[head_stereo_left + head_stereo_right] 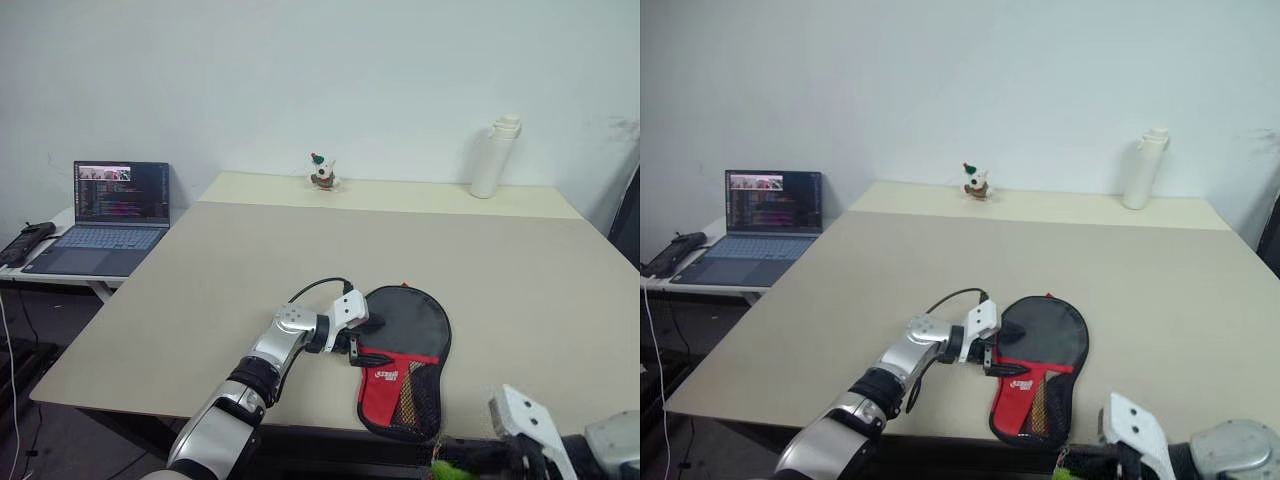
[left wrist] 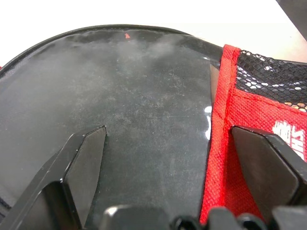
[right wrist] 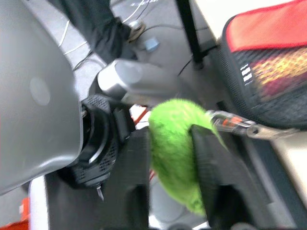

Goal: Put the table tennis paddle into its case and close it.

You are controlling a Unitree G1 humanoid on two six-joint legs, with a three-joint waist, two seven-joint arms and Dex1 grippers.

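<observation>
Fingers [image 2: 84,163] spread over case [image 1: 405,365] (white lettering unreadable).

Left arm [image 1: 262,362]: silver-grey metal segments, black ribbed band at the forearm joint, white housing at the wrist. Black cable [image 1: 318,287] loops from forearm to wrist housing. Left gripper [image 2: 165,167]: two black, flat, chamfered fingers [image 2: 85,165]; dark screw heads along the base. Right arm [image 1: 1230,450]: rounded silver-grey wrist, white angular housing with small dark holes. Right gripper [image 3: 168,191]: black fingers.
</observation>
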